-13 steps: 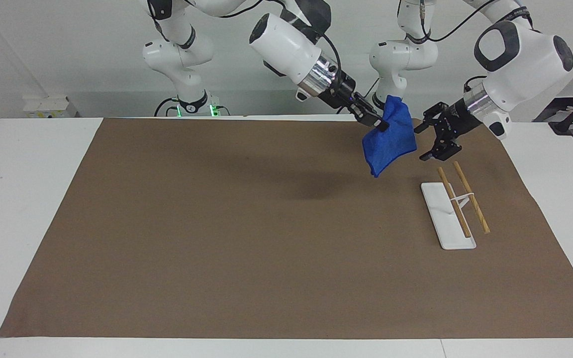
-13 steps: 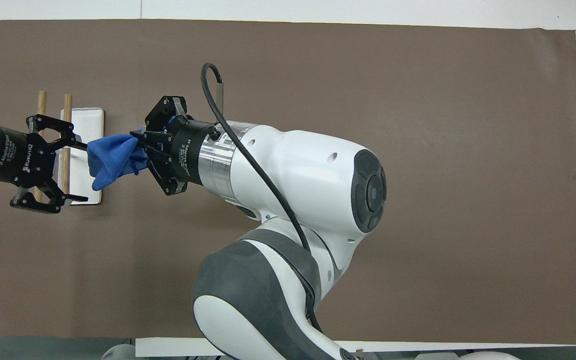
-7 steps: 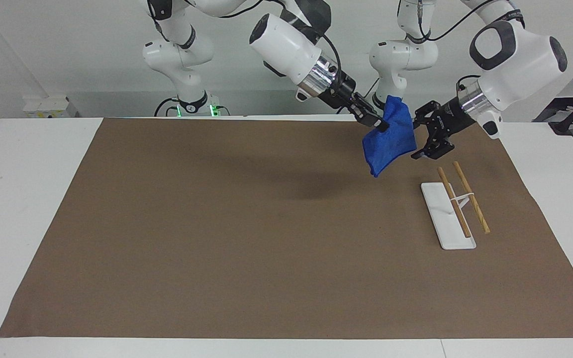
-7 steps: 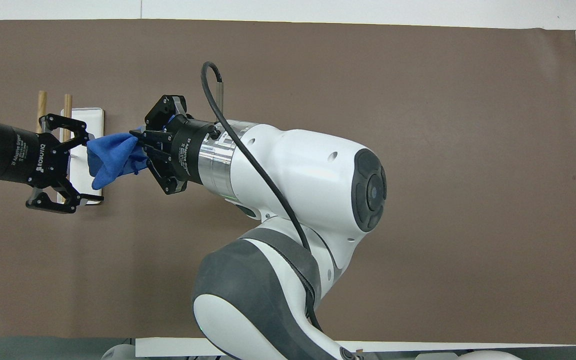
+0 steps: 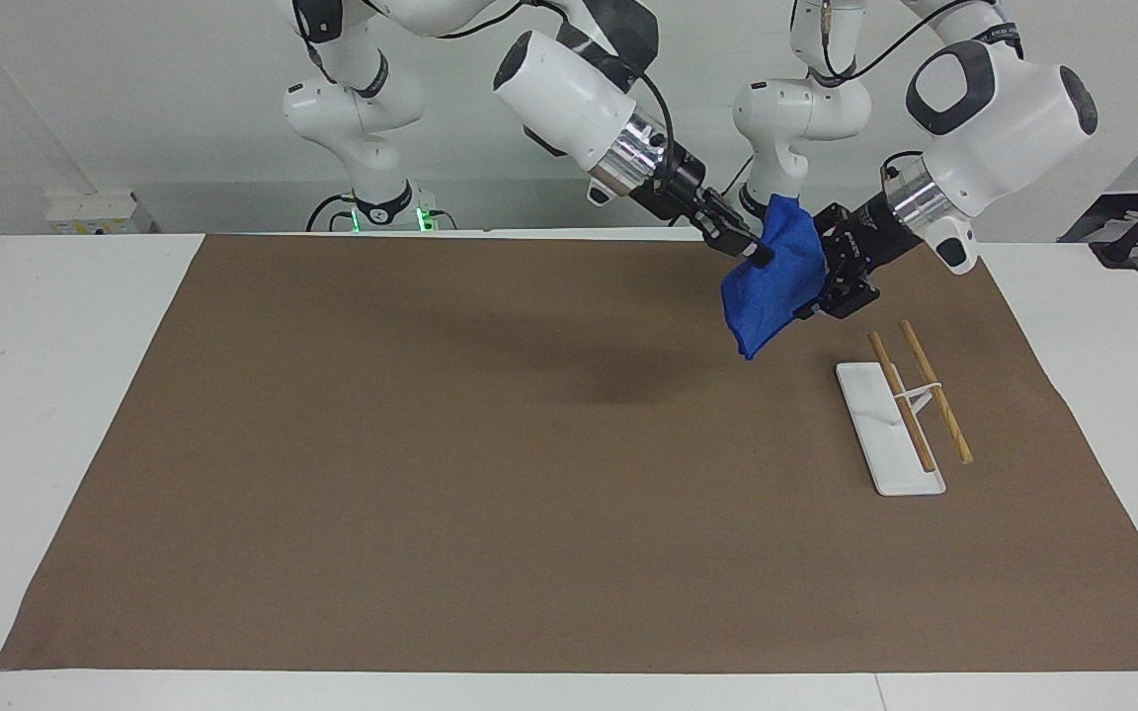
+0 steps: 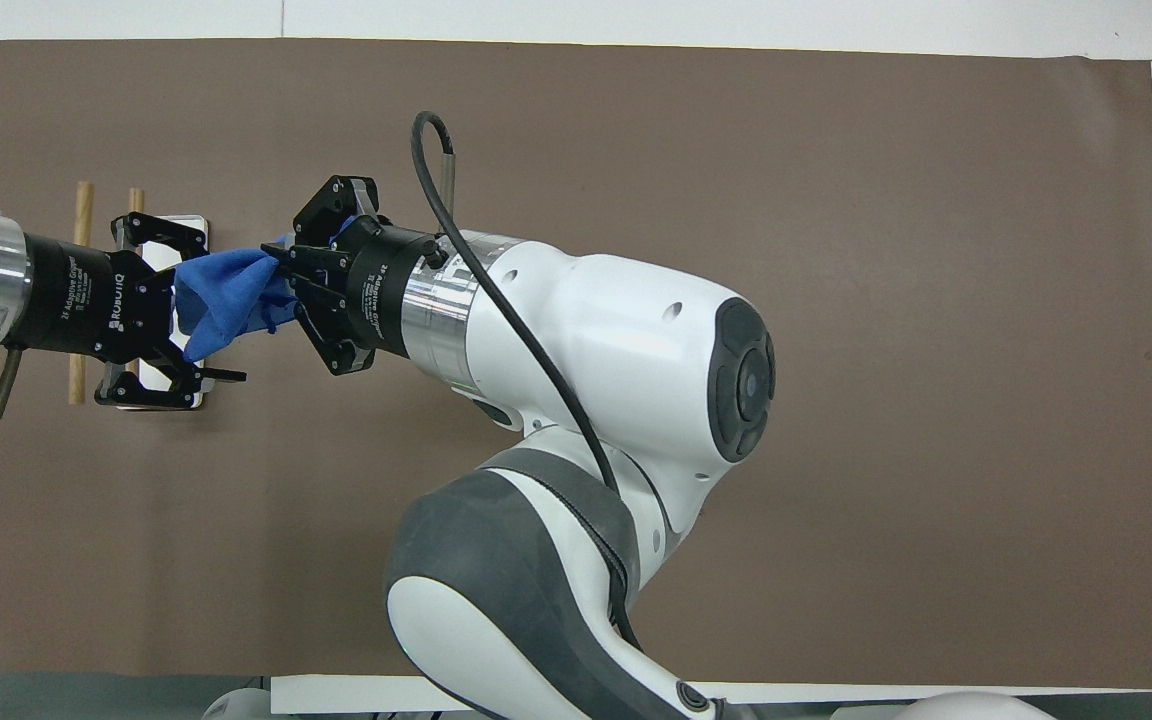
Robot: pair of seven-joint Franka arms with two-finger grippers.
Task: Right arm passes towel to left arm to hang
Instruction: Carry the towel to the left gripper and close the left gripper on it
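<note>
Towel [image 5: 772, 286]: bright blue cloth, bunched, hanging in the air over the brown mat toward the left arm's end of the table, clear of the surface.
Brown mat [image 5: 490, 474]: covers most of the white table [image 5: 55, 395]; a soft shadow lies mid-mat.
Right arm [image 6: 616, 360]: white, dark-grey shell panel, black cable looping at the wrist; reaches across toward the left arm's end.
Left arm [image 5: 994, 109]: white, dark ring outline on the big joint, silver wrist; angled down toward the cloth.
Rack [image 5: 890, 425]: flat white base with two wooden rods [image 5: 934, 390] carried side by side above it on a white bracket; sits on the mat about as far from the robots as the hanging cloth, nothing draped on it.
Right gripper [image 5: 755, 252]: clenched on the towel's upper part, carrying its weight; cloth droops below it.
Left gripper [image 6: 208, 315]: fingers spread, one either side of the towel's free end in the overhead view; whether they touch the cloth cannot be told. Hangs about as far from the robots as the rack's middle.
</note>
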